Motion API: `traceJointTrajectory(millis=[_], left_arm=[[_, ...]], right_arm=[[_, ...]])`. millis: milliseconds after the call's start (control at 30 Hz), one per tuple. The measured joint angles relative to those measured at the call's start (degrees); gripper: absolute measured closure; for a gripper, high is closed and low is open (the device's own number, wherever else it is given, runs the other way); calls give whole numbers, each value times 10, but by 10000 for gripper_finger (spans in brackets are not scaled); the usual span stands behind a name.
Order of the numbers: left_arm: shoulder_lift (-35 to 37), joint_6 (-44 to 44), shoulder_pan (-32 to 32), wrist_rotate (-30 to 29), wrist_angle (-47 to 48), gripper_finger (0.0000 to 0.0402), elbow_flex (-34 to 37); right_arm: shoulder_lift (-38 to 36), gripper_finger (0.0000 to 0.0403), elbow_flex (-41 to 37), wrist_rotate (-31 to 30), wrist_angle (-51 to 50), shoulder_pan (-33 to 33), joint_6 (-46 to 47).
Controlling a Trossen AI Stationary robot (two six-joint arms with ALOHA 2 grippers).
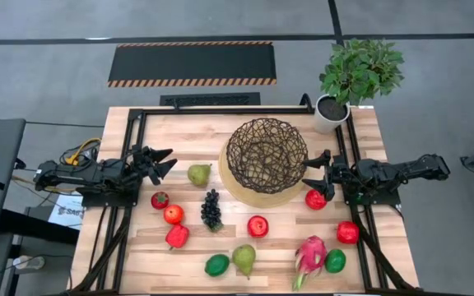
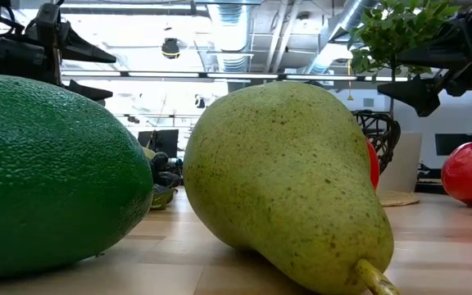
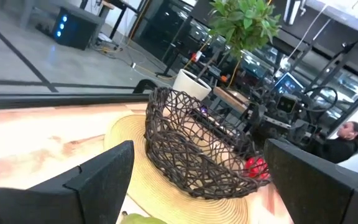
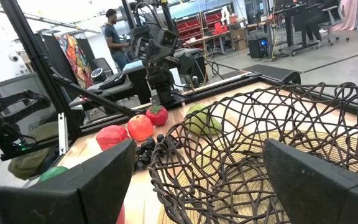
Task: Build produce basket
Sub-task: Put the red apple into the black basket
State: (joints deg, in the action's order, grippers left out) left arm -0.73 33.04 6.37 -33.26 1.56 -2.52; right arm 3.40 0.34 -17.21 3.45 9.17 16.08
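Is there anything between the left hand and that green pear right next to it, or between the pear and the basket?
Nothing visible blocks either path. The left hand, open, sits just beside the pear with only bare table between them. From the pear to the wire basket the wood is also bare; the grapes lie off to the side.

Left gripper [image 1: 164,163] open, right gripper [image 1: 314,173] open, both arms facing inward
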Motion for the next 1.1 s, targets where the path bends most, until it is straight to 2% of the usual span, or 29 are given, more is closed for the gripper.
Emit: traceJointTrajectory(millis=[267, 500, 700, 867, 1100], left_arm=[[0, 5, 0, 2, -1, 57, 0], [0, 83, 0, -1, -22, 57, 1], [0, 213, 0, -1, -57, 57, 1], [0, 242, 0, -19, -70, 57, 1], [0, 287, 0, -32, -70, 57, 1]], right_arm=[[0, 30, 0, -8, 0, -7, -24], [0, 30, 0, -9, 4, -22, -14], [-1, 30, 0, -14, 26, -38, 101], [0, 30, 0, -14, 27, -55, 227], [0, 30, 0, -11, 28, -82, 324]])
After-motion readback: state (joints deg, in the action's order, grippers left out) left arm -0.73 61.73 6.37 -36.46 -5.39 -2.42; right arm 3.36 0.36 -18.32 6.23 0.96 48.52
